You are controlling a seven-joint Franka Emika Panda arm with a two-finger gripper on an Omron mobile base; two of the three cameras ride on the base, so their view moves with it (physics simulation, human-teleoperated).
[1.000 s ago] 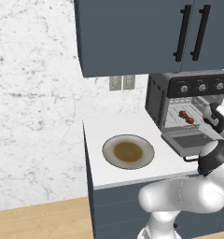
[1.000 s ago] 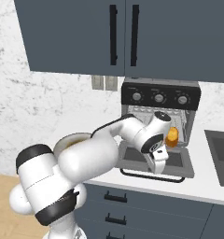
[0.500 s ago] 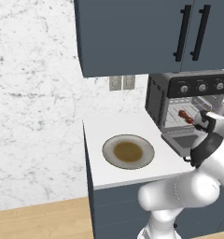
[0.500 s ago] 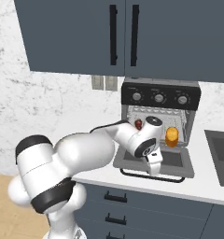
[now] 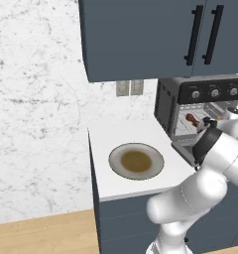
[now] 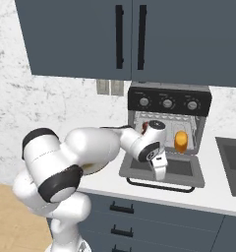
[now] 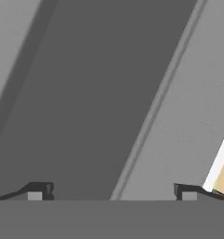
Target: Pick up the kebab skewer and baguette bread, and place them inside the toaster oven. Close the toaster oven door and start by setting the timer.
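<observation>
A: Gripper (image 7: 109, 192) state?
B: Jaws spread wide, nothing between them. In the hand view its two tips hang over the grey door (image 7: 86, 93), which lies dropped open; a thin bar crosses that view diagonally.

A: Position in the scene?
B: The gripper (image 6: 161, 173) points down over the open door (image 6: 181, 170), just in front of the oven (image 6: 169, 101) mouth.

A: Task items, counted?
B: One skewer (image 5: 192, 119), on the rack inside the oven, left part of the cavity. One baguette (image 6: 180, 141), also inside, standing at the right part. They sit apart.

A: Knobs?
B: Three round ones on the oven's top panel.

A: Rest of the counter (image 5: 103, 144)?
B: One grey plate (image 5: 136, 160) with a brown centre, left of the oven, nothing on it. Two cabinet handles above. Two outlet plates (image 5: 129, 88) on the wall.
</observation>
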